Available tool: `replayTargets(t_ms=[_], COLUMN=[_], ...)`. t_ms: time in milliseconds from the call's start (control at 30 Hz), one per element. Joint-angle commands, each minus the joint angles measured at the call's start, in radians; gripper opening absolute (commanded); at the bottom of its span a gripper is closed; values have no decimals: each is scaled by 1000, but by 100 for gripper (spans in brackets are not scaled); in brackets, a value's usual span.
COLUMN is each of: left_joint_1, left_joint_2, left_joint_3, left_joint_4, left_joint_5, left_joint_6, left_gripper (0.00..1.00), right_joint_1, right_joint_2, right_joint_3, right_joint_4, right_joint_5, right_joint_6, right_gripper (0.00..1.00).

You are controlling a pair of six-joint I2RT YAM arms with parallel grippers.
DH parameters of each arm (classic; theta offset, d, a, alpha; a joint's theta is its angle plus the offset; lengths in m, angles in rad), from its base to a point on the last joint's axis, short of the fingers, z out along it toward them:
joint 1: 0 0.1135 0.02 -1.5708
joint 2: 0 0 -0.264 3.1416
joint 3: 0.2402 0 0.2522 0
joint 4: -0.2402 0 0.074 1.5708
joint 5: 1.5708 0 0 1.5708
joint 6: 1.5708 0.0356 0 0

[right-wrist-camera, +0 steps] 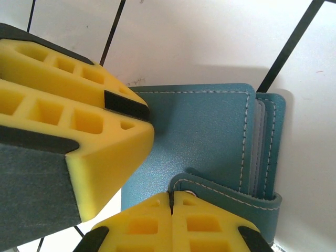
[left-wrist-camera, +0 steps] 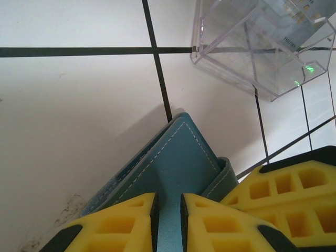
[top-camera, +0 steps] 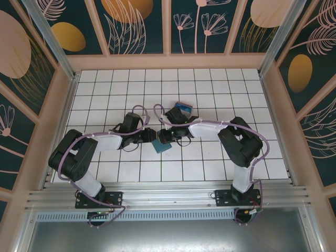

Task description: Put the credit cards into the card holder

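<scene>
You are holding the card holder (top-camera: 163,146) at mid-table between both arms. Your left gripper (left-wrist-camera: 169,203) is part open over its cover, and your right gripper (right-wrist-camera: 171,202) is pressing fully together on what looks like the edge of its inner flap (right-wrist-camera: 226,190). The holder is lying turned like a diamond, one corner pointing near, too square to show a long axis. The credit cards (left-wrist-camera: 294,26) are sitting in the clear tray (left-wrist-camera: 226,58), just far and right of the holder, nearer your right arm.
</scene>
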Motion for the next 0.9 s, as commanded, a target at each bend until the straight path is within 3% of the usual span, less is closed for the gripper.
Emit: replayTargets(t_ms=[0,867], left_joint_1=[-4,-5], left_joint_2=[12,-18], left_joint_3=[-8,-12], left_joint_4=[18,43], left_joint_5=[-11,-58], left_joint_6=[-6,6], left_gripper=[22,22], right_joint_1=[9,0], right_joint_2=[50,99], right_joint_3=[4,48], right_joint_4=[-97,-232], right_joint_5=[69,93], right_joint_6=[-23,-30], right_gripper=[5,7])
